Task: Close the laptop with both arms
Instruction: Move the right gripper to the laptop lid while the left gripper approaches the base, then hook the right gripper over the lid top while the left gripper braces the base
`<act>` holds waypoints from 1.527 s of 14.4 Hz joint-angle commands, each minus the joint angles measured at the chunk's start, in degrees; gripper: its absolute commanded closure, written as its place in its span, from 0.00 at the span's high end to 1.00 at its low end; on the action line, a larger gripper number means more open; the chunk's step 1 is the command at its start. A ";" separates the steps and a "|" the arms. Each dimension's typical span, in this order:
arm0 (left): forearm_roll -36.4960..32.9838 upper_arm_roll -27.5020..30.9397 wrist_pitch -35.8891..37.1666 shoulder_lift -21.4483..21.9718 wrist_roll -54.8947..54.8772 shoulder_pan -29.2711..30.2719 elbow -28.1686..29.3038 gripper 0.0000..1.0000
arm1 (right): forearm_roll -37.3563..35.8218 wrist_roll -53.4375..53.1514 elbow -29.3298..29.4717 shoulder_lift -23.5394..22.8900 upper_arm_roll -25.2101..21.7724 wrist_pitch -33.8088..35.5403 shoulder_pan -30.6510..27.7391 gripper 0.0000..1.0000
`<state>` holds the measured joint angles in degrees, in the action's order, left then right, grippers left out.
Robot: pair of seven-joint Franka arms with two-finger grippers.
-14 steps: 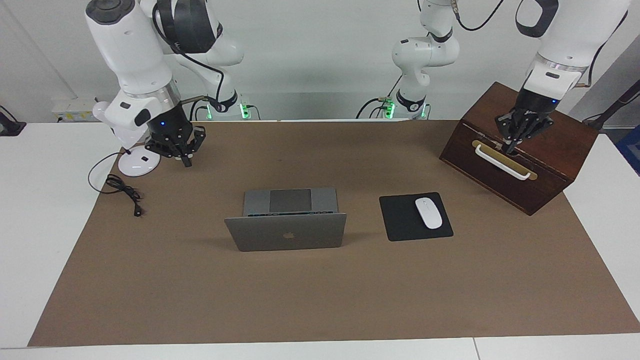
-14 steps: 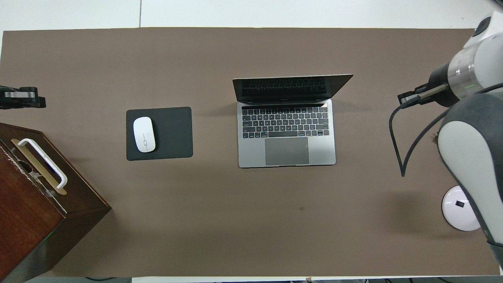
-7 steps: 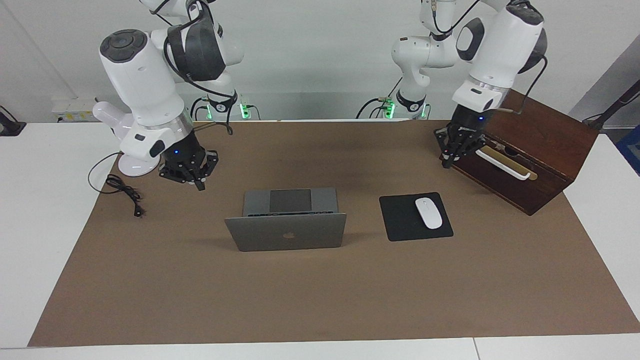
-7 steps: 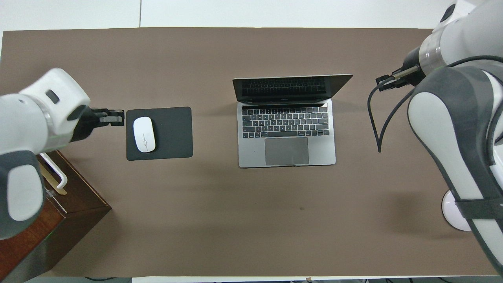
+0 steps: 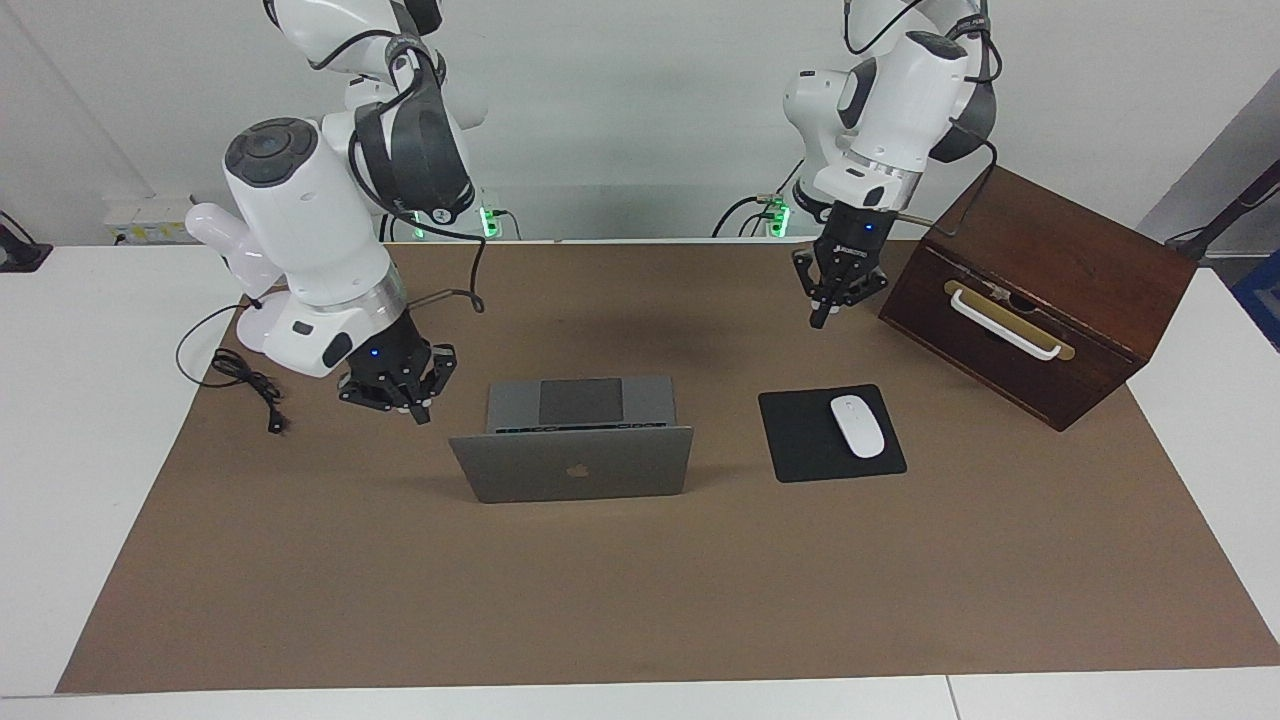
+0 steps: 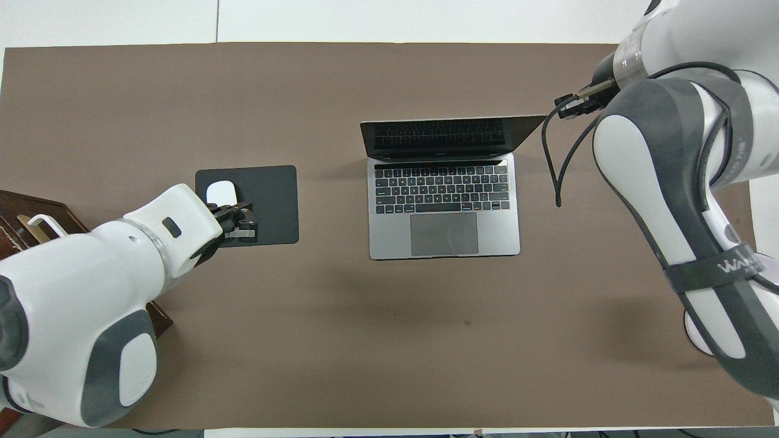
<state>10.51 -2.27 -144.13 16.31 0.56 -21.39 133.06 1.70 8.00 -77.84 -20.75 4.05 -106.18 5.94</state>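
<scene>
The silver-grey laptop (image 5: 570, 465) stands open in the middle of the brown mat. Its lid with the dark logo faces away from the robots, and its keyboard and trackpad (image 6: 443, 201) show from above. My right gripper (image 5: 400, 395) hangs high beside the laptop's lid, toward the right arm's end of the table, not touching it. In the overhead view it shows just past the right end of the laptop's lid. My left gripper (image 5: 833, 300) is shut and empty, raised over the mat. In the overhead view it (image 6: 240, 222) covers part of the mouse pad.
A black mouse pad (image 5: 800, 440) with a white mouse (image 5: 857, 426) lies beside the laptop toward the left arm's end. A dark wooden box (image 5: 1040, 300) with a white handle stands at that end. A black cable (image 5: 245, 385) and a white round base (image 5: 262, 330) lie at the right arm's end.
Both arms have swung inward toward the laptop. The left gripper left the wooden box's handle and came over the mat. The right gripper came down next to the laptop. The laptop has not moved.
</scene>
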 commanded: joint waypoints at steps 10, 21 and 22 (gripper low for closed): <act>1.09 0.87 -33.04 -9.61 1.81 -15.96 11.34 0.00 | 1.55 -7.29 9.82 -11.94 0.78 -7.46 3.80 0.00; 0.91 1.04 -51.07 -25.08 0.93 -21.23 9.32 0.00 | 7.09 -9.24 6.57 -12.65 0.78 -7.55 4.60 0.00; 0.91 0.96 -51.95 -26.57 0.76 -21.33 8.71 0.00 | 7.09 -9.24 5.95 -12.38 0.78 -7.47 4.60 0.00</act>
<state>10.52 -2.19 -192.61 -6.29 2.26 -41.06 143.58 7.70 -0.63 -70.77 -33.16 4.59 -113.64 10.65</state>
